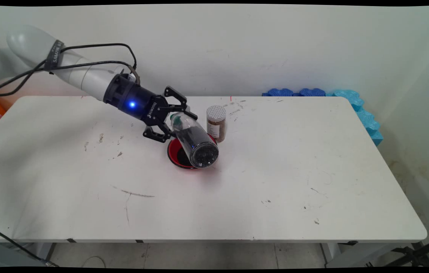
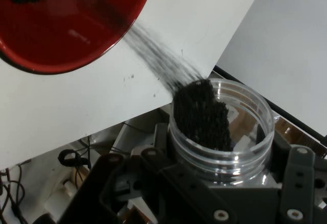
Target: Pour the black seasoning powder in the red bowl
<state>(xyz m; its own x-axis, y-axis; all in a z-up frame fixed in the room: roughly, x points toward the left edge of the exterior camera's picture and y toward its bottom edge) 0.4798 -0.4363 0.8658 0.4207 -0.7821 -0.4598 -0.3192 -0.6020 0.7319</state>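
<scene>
Black two-finger gripper (image 1: 176,121) jaws clamped on clear plastic jar (image 1: 194,141), tipped, black grains (image 2: 202,114) streaming into red round bowl (image 2: 66,35). Brown spice jar with silver lid (image 1: 216,123) just beside bowl. Judgement: keep mouth over bowl centre.

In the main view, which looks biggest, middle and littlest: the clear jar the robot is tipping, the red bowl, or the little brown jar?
1. Clear jar, tipped in the jaws and nearest the camera, looks biggest.
2. Red bowl, though the clear jar hides much of it, so these two are unsure.
3. Brown jar looks smallest.
</scene>
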